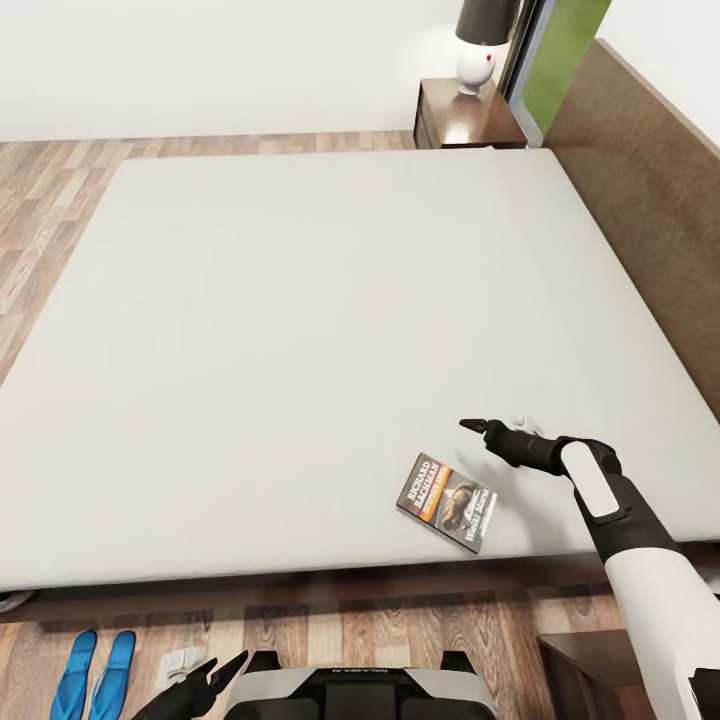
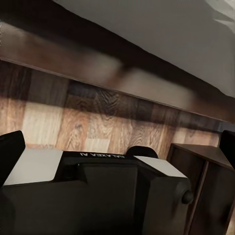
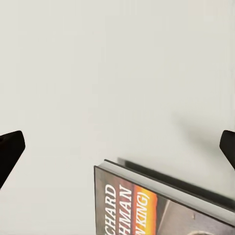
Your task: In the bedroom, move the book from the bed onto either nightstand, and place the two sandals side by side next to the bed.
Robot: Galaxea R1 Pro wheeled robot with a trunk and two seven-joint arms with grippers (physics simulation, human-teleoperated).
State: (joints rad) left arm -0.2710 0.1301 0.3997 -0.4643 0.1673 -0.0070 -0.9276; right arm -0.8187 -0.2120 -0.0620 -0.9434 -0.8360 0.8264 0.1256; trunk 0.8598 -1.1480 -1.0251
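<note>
- Bottom left of the head view: the two sandals (image 1: 96, 672) lie side by side on the wood floor (image 1: 330, 630), just beside the left gripper (image 1: 205, 678), whose fingers stand apart.
- Lower right: the book (image 1: 447, 501) lies flat on the bed (image 1: 300, 330), near its front edge.
- Just beyond it, the right gripper (image 1: 484, 428) hangs spread wide, holding nothing.
- Top, beside the headboard (image 1: 650, 200): a nightstand (image 1: 465, 118) carrying a lamp (image 1: 480, 40).

Right arm reaches forward, its gripper (image 1: 490, 428) spread wide — empty. Left gripper (image 1: 215, 675) sits low beside the trunk (image 1: 360, 695), fingers parted — nothing between.
</note>
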